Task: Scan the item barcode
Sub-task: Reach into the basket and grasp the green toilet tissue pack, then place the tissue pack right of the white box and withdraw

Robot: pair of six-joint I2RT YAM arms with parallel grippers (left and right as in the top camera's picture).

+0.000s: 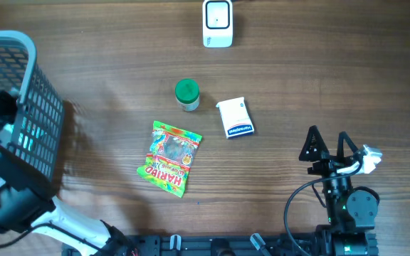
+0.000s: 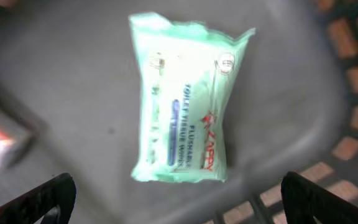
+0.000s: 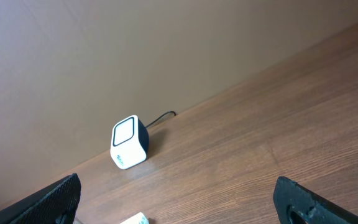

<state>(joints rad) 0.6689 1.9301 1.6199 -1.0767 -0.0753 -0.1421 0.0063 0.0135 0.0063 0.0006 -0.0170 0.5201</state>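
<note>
Our left gripper (image 2: 179, 205) hangs wide apart and empty over the pale green plastic pack of toilet wipes (image 2: 182, 99), flat in the grey mesh basket (image 1: 45, 121) at nine o'clock. We should go down straight, clear of its walls; the white cube scanner (image 1: 218, 23) sits at twelve.

Over on the left, the left arm (image 1: 16, 206) rises from the near edge, its white and black links bent back toward the far left. The left hand (image 2: 180, 198) points downward, its two dark fingers (image 2: 39, 200) spread wide with nothing gripped between them. On the right, the right arm (image 1: 347, 210) sits folded low near the front edge. The right hand (image 1: 328, 148) faces forward, away from its base, fingers parted just as wide and empty.
</note>
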